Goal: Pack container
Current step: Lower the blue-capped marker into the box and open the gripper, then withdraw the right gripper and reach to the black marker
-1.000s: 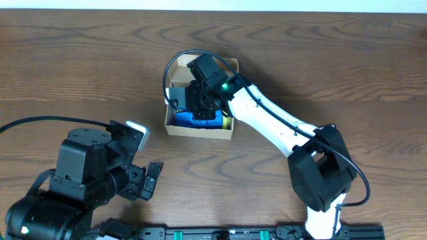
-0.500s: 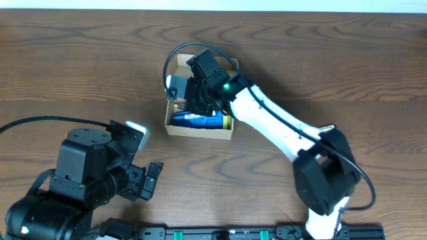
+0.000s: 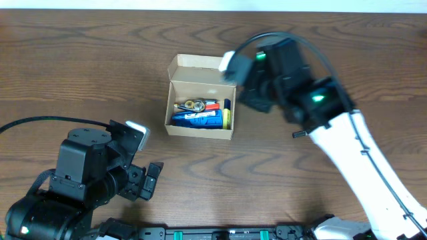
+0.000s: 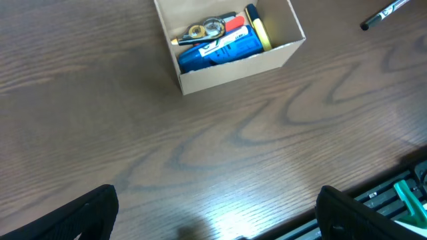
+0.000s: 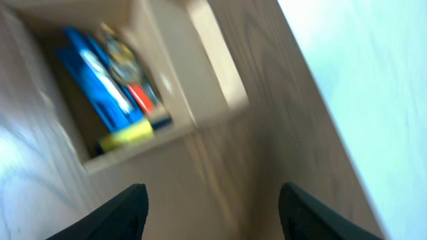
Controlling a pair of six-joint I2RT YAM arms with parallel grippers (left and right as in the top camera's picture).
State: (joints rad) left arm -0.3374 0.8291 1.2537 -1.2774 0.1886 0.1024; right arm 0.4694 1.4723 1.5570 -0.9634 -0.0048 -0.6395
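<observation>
The container is a tan cardboard box with its flap lid open at the back. It holds a blue item, a yellow piece, a red marker and a small tape roll. It also shows in the left wrist view and, blurred, in the right wrist view. My right gripper is raised to the right of the box, open and empty. My left gripper is open and empty, raised at the front left, well short of the box.
A black pen lies on the wood table to the right of the box; in the overhead view the right arm covers it. A black rail with green parts runs along the table's front edge.
My right gripper has pulled up out of the box and swung to the right, uncovering the contents. The left arm has not moved.
</observation>
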